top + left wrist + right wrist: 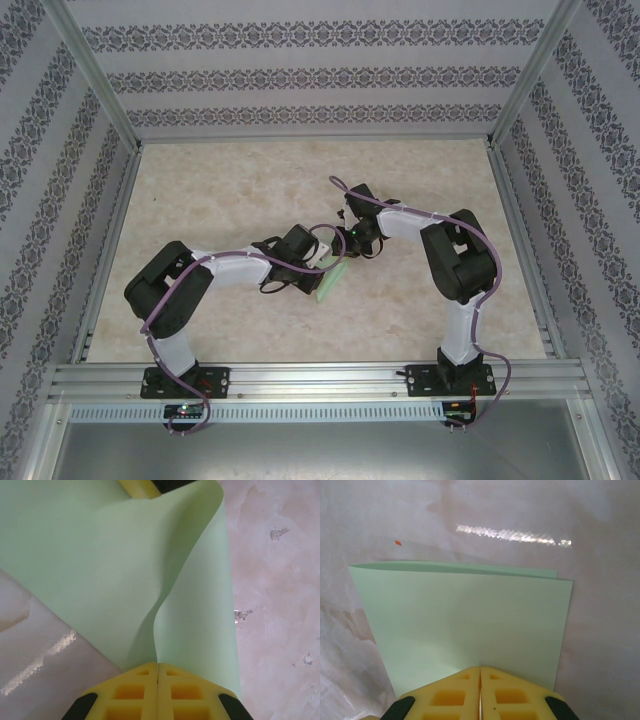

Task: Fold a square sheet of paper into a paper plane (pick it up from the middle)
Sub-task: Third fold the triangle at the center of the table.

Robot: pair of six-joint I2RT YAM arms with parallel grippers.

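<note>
The square sheet of paper (465, 620) is pale green and doubled over, its two layers showing at the far edge. My right gripper (480, 669) is shut on its near edge. In the left wrist view the sheet (100, 570) curves upward in a bend, and my left gripper (158, 666) is shut on it where the layers meet. A yellow finger of the other gripper (140, 486) touches the sheet's far edge. From above, both grippers (322, 262) (348, 250) meet mid-table, with a strip of the green paper (331, 281) below them. The paper plane is still only this folded sheet.
The table top (230, 200) is pale and marbled, with aluminium rails (320, 378) along the near edge and patterned walls on three sides. Small shiny flecks (242, 614) and an orange speck (398, 542) lie on the surface.
</note>
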